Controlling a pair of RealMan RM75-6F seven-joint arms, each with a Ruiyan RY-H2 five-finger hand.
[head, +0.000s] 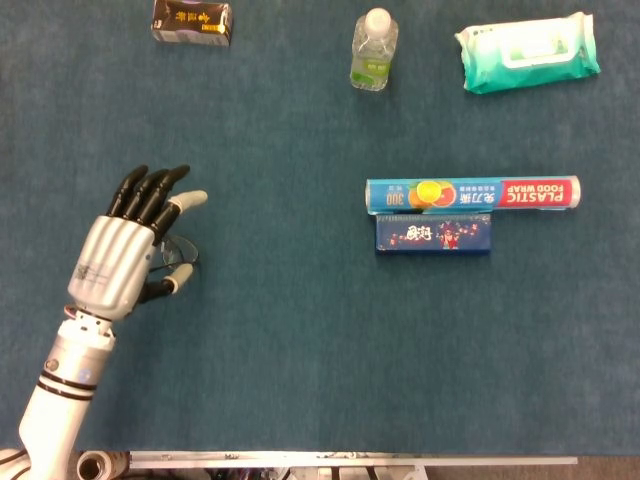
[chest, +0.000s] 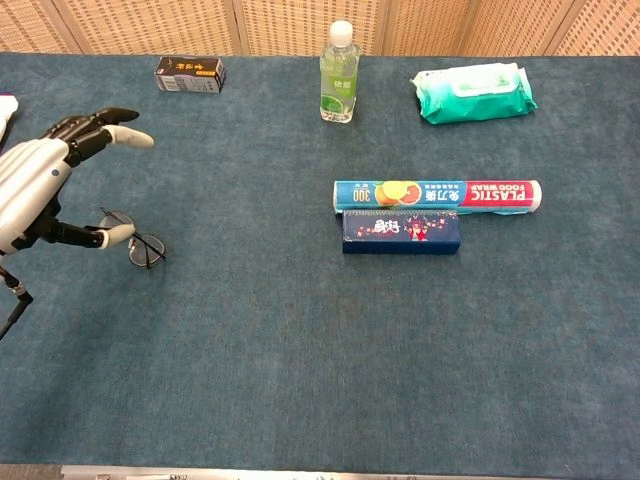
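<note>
Hovering left hand (head: 125, 255) over thin-rimmed, seemingly wire glasses (chest: 143, 245).

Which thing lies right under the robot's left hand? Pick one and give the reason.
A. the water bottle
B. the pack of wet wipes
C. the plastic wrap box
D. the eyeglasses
D: the left hand hangs open with fingers spread over the eyeglasses at the table's left side, while the other things lie far off to the right or at the back.

Glasses (head: 180, 252) — seemingly half-hidden under left hand (head: 125, 255).
</note>
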